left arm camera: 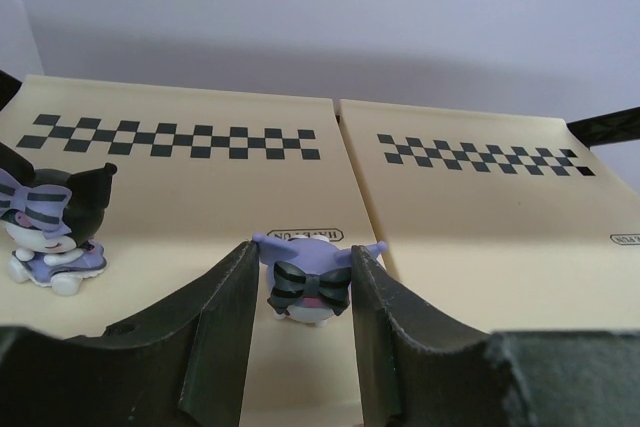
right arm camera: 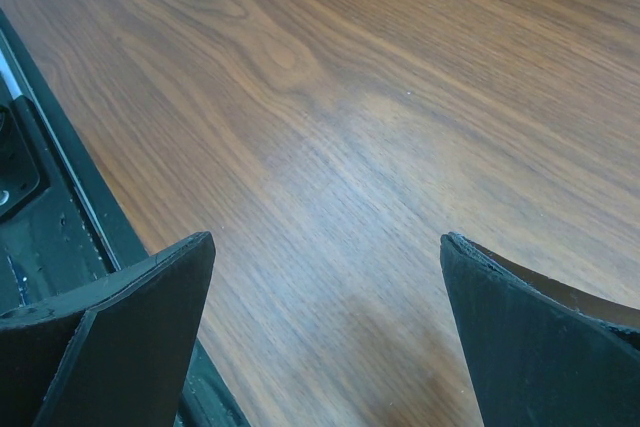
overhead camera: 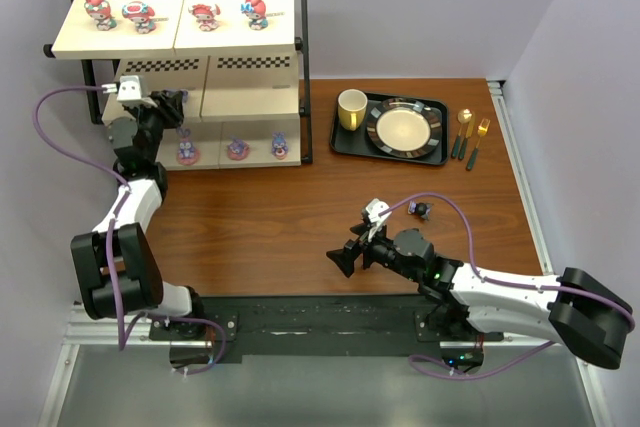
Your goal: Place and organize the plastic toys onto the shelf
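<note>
Half hidden under the top board of the shelf (overhead camera: 232,39), reaching with the left tool (left arm camera: 305,247) onto the middle board, near its left end. Framing a lilac toy (left arm camera: 310,287) with a dark bow between the two fingers (left arm camera: 220,327), set narrow, one finger standing close at each side of it. Not being able to tell whether pressing on the toy or only standing beside it. Resting upright on the cream board, right at the fingertips and a little left of the seam between the two boards. Seeing a dark navy toy (left arm camera: 50,227) on the same board, to the left of the tool and apart from the fingers, also upright.

Counting four pink and red bunny-eared toys (overhead camera: 205,16) in a row on the top board, just beside the checkered strips. Counting three purple toys (overhead camera: 237,149) on pink round bases in a row on the lowest board, to the right of the left arm.

Holding the right tool (right arm camera: 328,247) wide apart, gripping nothing, low above bare wood of the counter (right arm camera: 330,97). Finding one last dark toy (overhead camera: 422,211) on the counter, just beside the right wrist, behind the tool and outside its fingers, well apart from the shelf.

Noticing at the far right a black tray (overhead camera: 338,137) with a yellow mug (overhead camera: 351,109) and a plate (overhead camera: 404,129) in it, and gold cutlery (overhead camera: 465,132) beside the tray on the counter.
</note>
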